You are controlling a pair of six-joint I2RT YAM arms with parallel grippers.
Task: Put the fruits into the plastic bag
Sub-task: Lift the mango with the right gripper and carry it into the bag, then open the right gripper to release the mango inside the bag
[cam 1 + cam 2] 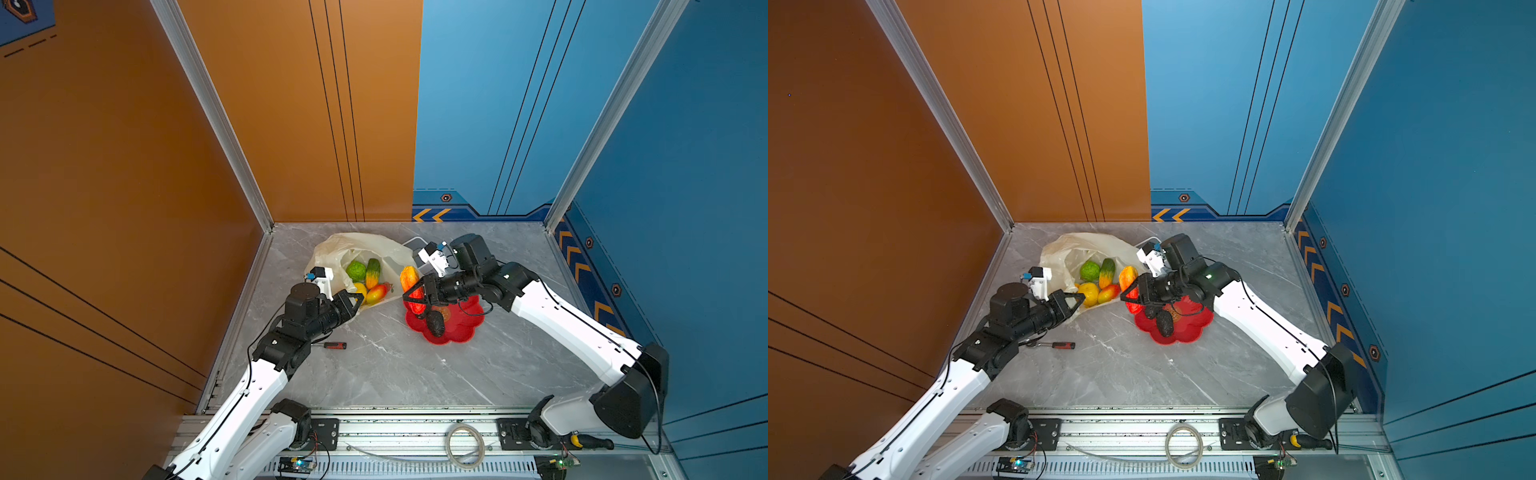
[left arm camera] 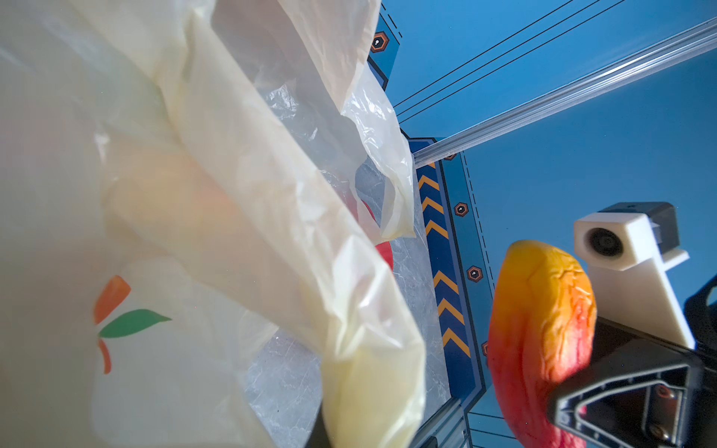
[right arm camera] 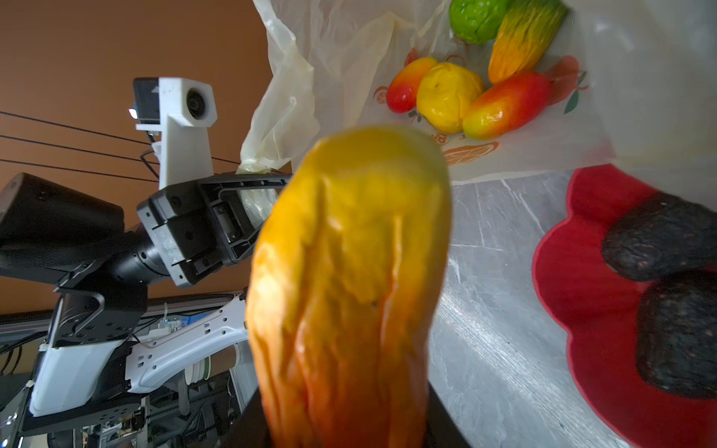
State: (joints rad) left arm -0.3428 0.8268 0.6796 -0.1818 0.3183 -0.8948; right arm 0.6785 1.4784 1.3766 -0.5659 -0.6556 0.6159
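Note:
The cream plastic bag [image 1: 332, 249] lies open at the back of the table. Several fruits rest inside it: a green round one [image 1: 356, 270], a green-orange oblong one [image 1: 372, 272], a yellow one [image 3: 446, 97] and a red-orange one [image 1: 377, 293]. My left gripper [image 1: 355, 303] is shut on the bag's near edge [image 3: 252, 170], holding the mouth up. My right gripper [image 1: 413, 297] is shut on a large orange-red oblong fruit [image 3: 349, 271], beside the bag's mouth and above the red dish [image 1: 461, 332]. Two dark rough fruits [image 3: 659, 240] [image 3: 683, 333] lie in that dish.
A red-handled screwdriver [image 1: 334, 345] lies on the marble table by the left arm. A white-grey box [image 1: 415, 243] sits behind the bag. Orange and blue walls close in the back and sides. A cable coil [image 1: 464, 446] lies on the front rail.

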